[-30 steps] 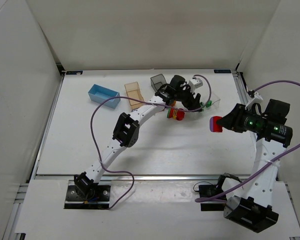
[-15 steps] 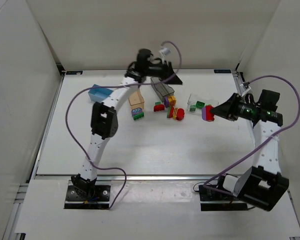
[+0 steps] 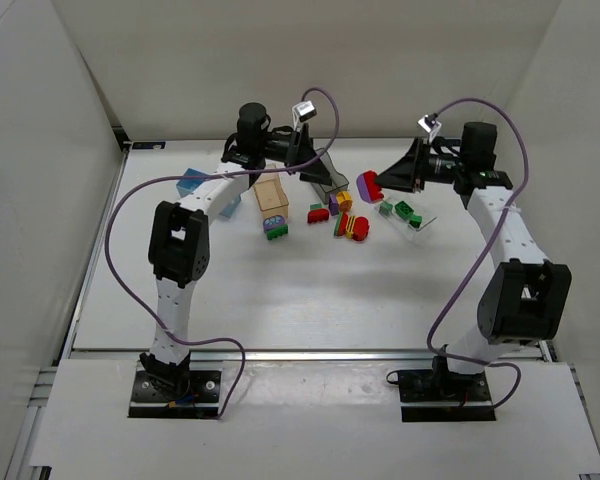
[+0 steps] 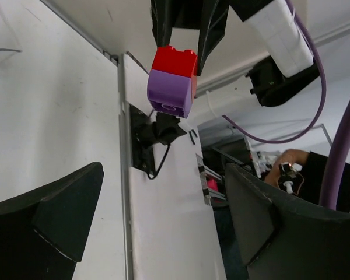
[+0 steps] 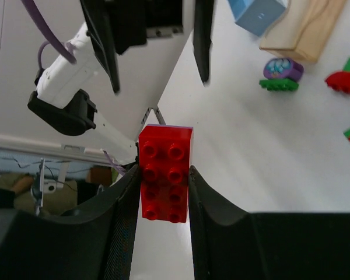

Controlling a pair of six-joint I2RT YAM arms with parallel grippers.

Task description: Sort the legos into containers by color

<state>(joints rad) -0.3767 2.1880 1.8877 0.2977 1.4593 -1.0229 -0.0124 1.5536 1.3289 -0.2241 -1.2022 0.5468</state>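
Observation:
My right gripper (image 3: 381, 181) is shut on a stacked red-over-purple lego (image 3: 368, 186), held in the air beside the dark grey bin (image 3: 332, 181). In the right wrist view the red brick (image 5: 165, 172) sits tight between both fingers. My left gripper (image 3: 320, 165) is open and empty, hovering over the dark grey bin and facing the held brick (image 4: 172, 79). The light blue bin (image 3: 194, 185), the tan bin (image 3: 272, 197) and the clear bin (image 3: 412, 217) holding green legos (image 3: 404, 210) stand along the far side.
Loose legos lie mid-table: a purple-green one (image 3: 276, 228), a red one (image 3: 318, 213), a yellow-purple clump (image 3: 338, 202) and a red-yellow-green clump (image 3: 355, 229). Both arms reach over the far half of the table. White walls close in the back and sides.
My right gripper has carried the red-purple lego from the right side up and left, to beside the dark grey bin. My left gripper has risen and moved left, from low at the clear bin to above the dark grey bin.

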